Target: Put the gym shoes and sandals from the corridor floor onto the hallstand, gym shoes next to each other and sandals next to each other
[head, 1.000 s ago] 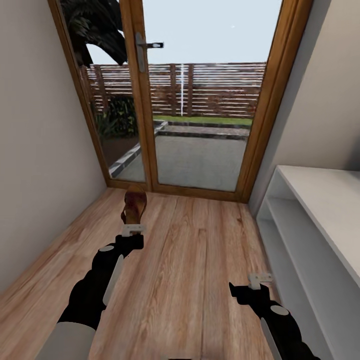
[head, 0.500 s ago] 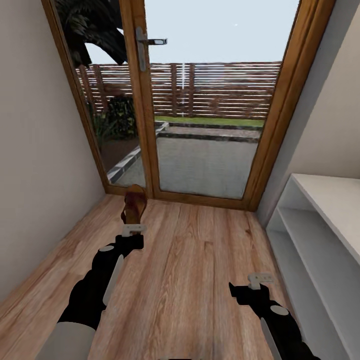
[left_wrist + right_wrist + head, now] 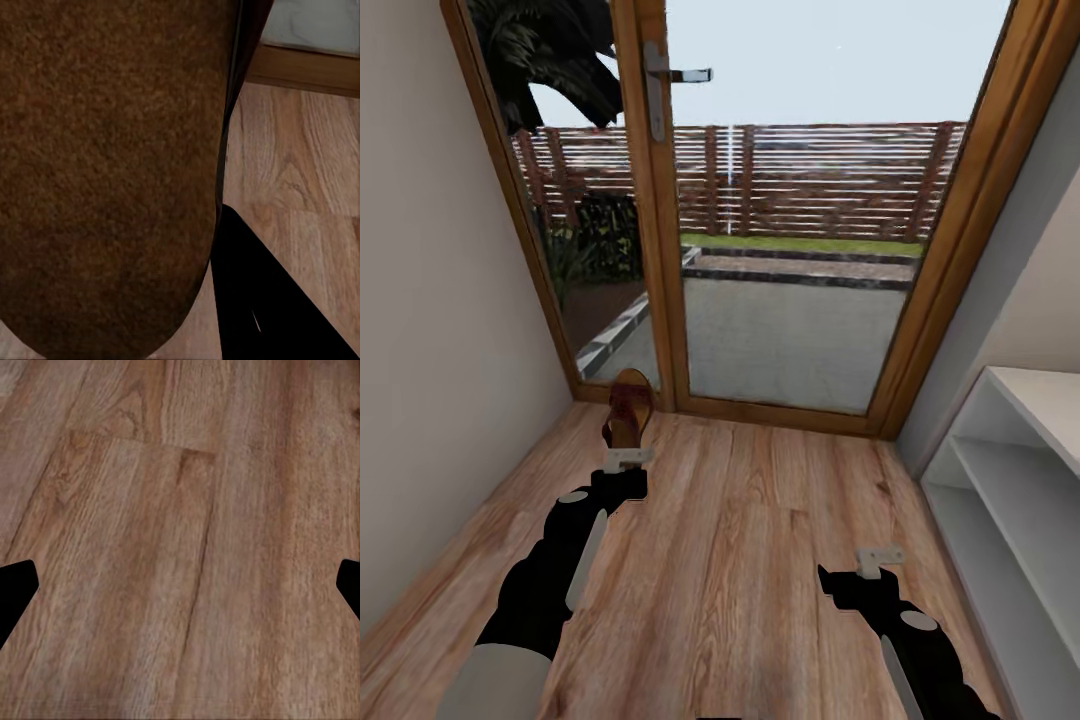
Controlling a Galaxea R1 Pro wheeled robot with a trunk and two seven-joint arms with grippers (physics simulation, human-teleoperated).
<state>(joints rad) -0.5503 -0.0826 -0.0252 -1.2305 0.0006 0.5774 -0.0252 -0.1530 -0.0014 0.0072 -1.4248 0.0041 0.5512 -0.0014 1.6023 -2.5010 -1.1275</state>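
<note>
Sandal in my left grip, rack off to my right.

My left gripper is clamped on one sandal, which sticks out ahead of the fingers, clear of the floor as far as I can judge; in the left wrist view its brown sole presses right up against the camera. My right gripper is empty, its fingers spread wide, with their dark tips at the two edges of the right wrist view over bare planks. The rack stands along the wall on my right, its shelves bare where I can see them. I take this as the carrying step: next I must turn toward the rack, reach the left arm across and set the sandal flat on a shelf, leaving room beside it for its mate.
</note>
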